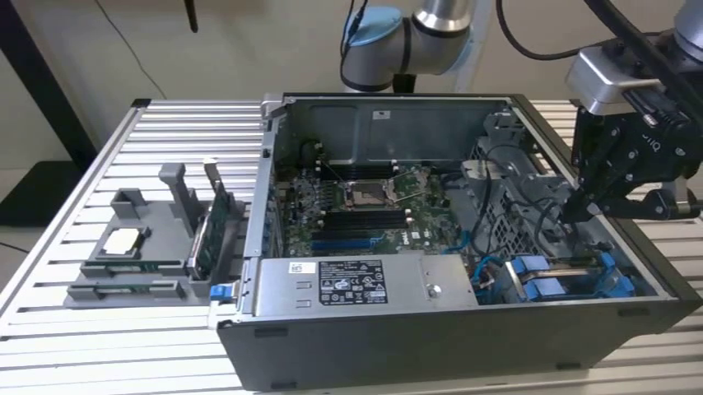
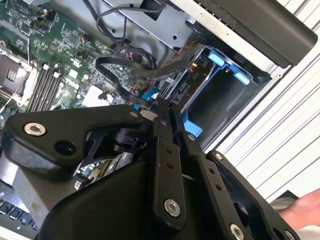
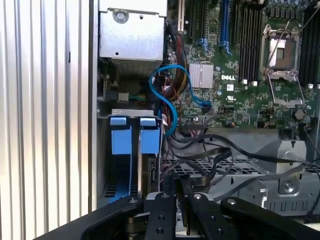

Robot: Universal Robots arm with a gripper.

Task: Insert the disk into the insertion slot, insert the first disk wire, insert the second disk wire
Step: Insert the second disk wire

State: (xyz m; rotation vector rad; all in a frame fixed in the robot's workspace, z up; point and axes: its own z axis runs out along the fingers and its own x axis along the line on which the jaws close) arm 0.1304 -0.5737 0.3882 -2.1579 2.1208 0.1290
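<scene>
My gripper (image 1: 570,217) reaches down into the open computer case beside the dark drive cage. In the second wrist view the gripper (image 2: 161,107) is shut on the end of a black disk wire (image 2: 125,91), just in front of the disk's connector end. The disk (image 1: 546,278) sits in its blue carrier frame inside the insertion slot (image 2: 215,102) of the cage. In the first wrist view two blue carrier tabs (image 3: 135,136) stand side by side beyond the gripper (image 3: 176,189). A blue wire (image 3: 167,95) loops from the cage area to the motherboard.
The motherboard (image 1: 363,206) and a silver power supply (image 1: 351,280) take up the case's middle and front. Loose black cables (image 3: 240,155) cross over the cage. A grey holder (image 1: 143,247) with green cards stands on the slatted table (image 1: 110,346). A person's hand (image 2: 302,210) is at the frame's edge.
</scene>
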